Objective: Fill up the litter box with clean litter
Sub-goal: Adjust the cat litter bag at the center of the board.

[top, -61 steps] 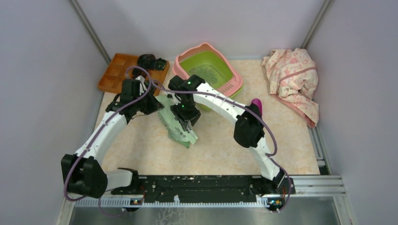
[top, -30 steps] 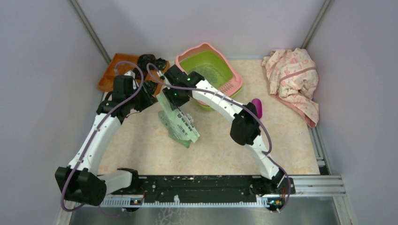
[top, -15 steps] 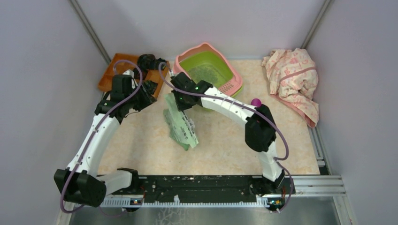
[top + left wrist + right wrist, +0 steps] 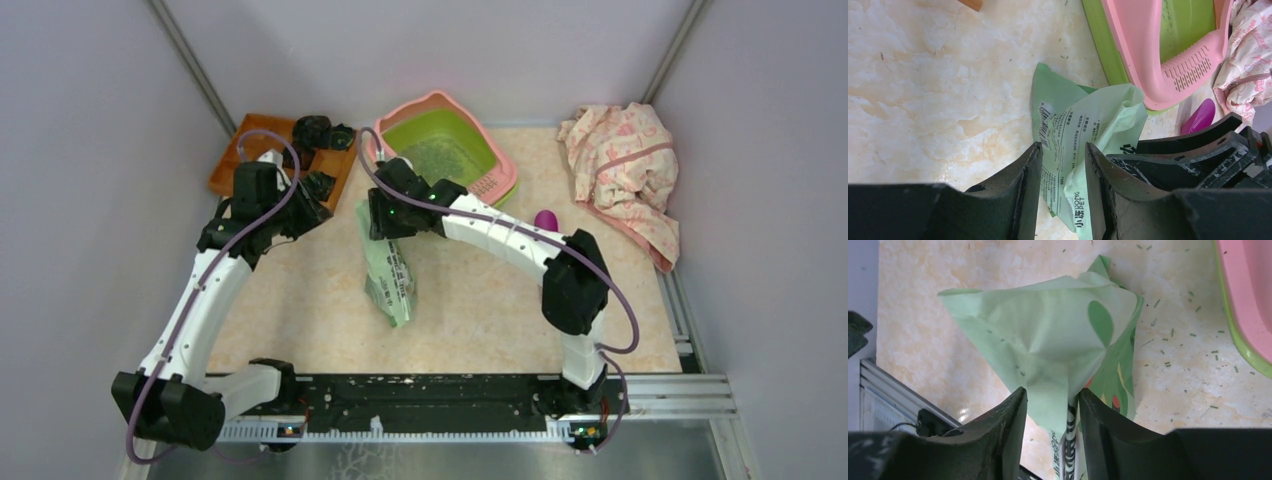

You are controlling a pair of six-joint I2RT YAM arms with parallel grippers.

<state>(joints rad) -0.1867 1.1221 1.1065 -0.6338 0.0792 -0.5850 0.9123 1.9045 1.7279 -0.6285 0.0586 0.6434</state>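
Note:
The litter box [image 4: 402,130], lime green with a pink rim and grate, stands at the back centre. A patch of dark litter [image 4: 440,158] lies in its basin. It also shows in the left wrist view [image 4: 1148,50] and the right wrist view [image 4: 1248,290]. My right gripper [image 4: 376,216] [image 4: 1050,395] is opening at the top of the pale green printed bag [image 4: 390,272] [image 4: 1048,340], which hangs down to the table. My left gripper [image 4: 316,190] [image 4: 1062,150] is open and empty, left of the bag [image 4: 1083,125] and apart from it.
An orange-brown wooden tray [image 4: 248,158] with black objects [image 4: 322,130] sits at the back left, close to my left gripper. A pink patterned cloth [image 4: 625,165] lies at the back right. A magenta object [image 4: 545,218] lies right of the box. Stray granules [image 4: 1168,362] dot the table.
My left gripper has drawn back left toward the wooden tray, away from the bag. My right gripper has shifted toward the litter box with the bag, which now hangs straighter.

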